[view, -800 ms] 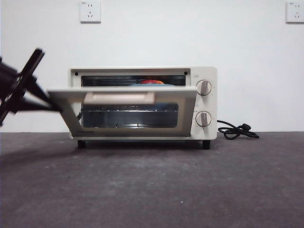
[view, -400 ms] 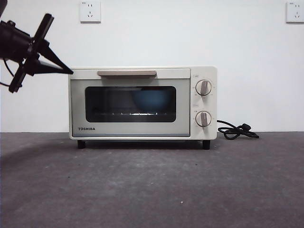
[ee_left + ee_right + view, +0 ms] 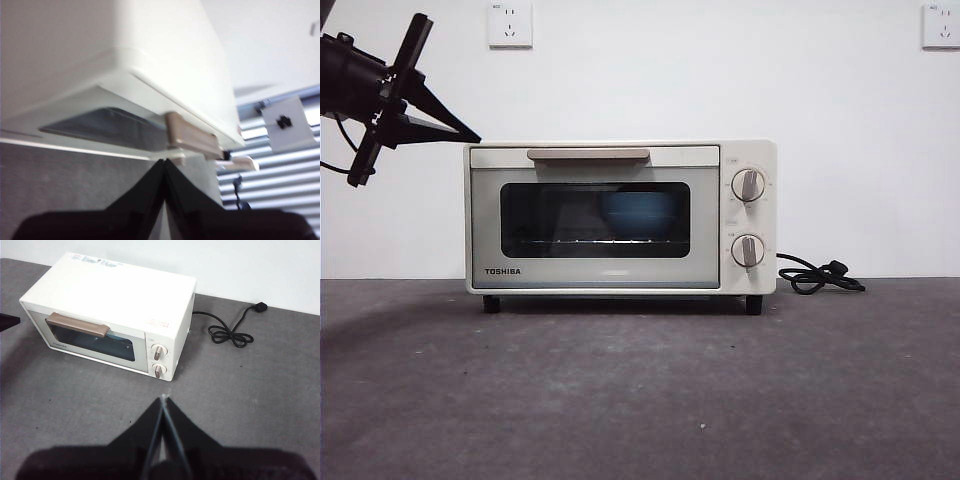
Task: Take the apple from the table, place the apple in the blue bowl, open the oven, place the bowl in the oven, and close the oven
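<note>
The oven [image 3: 620, 217] door is shut with the blue bowl [image 3: 638, 208] behind its glass, so nothing seems left, my left hand [image 3: 470, 138] pressed together at the oven's ten o'clock corner.

Oven [image 3: 620, 215]: you see smooth cream-white casing with a soft sheen.
Door glass [image 3: 595, 220]: dark and glossy to your eye.
Handle [image 3: 588, 154]: beige, smooth, matt.
Knobs [image 3: 749, 185]: you find smooth pale plastic.
Bowl [image 3: 638, 212]: light blue, smooth, dim behind glass.
Table [image 3: 640, 390]: you face dark grey, mottled, matt.
Cord [image 3: 817, 276]: black, slightly shiny.
Grippers [image 3: 165, 165]: you see black matt jaws.
</note>
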You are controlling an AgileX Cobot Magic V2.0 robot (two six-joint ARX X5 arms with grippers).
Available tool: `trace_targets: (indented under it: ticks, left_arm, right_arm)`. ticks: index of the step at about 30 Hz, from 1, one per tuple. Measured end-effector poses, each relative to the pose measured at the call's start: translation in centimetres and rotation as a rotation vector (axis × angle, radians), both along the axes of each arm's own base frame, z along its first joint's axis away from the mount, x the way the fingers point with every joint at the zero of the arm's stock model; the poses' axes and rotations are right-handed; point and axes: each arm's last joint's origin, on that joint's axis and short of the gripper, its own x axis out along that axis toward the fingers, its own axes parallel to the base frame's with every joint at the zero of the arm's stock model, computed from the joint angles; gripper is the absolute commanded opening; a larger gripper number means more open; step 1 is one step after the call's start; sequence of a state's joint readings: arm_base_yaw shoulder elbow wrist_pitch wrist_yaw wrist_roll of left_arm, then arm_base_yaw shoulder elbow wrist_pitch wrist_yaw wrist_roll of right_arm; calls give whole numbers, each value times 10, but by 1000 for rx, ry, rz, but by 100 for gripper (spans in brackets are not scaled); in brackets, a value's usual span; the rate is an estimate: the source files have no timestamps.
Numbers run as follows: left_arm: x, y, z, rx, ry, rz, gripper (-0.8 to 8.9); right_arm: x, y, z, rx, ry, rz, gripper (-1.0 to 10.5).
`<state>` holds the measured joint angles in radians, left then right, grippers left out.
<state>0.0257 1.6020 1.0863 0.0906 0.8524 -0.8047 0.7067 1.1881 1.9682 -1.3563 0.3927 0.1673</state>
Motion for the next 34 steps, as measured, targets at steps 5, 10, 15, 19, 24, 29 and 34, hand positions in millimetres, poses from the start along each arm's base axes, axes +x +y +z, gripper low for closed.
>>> trace_targets:
  ticks: [5, 10, 15, 19, 24, 29, 34]
  left_arm:
    - [-8, -3, 3, 3, -5, -96, -7]
    - [-38, -6, 26, 129, -47, -96, -7]
    - [-78, -8, 54, 311, -128, -78, -7]
    - [-112, -6, 75, 447, -202, -33, -7]
    - [-155, -9, 99, 616, -313, 51, -7]
    - [-192, -12, 115, 687, -426, 57, -4]
    - [-219, -10, 121, 697, -474, 62, -4]
  right_arm:
    - [-7, -6, 2, -21, -26, 21, -3]
    - [-32, -27, 8, 1, -90, 34, -3]
    - [-57, -49, 5, 4, -144, 36, -3]
    - [-72, -62, -7, 3, -150, 34, -3]
    - [-76, -65, -35, -38, -99, 36, -2]
    - [-72, -62, -58, -66, -35, 25, 0]
    - [-66, -57, -64, -63, -3, 10, 1]
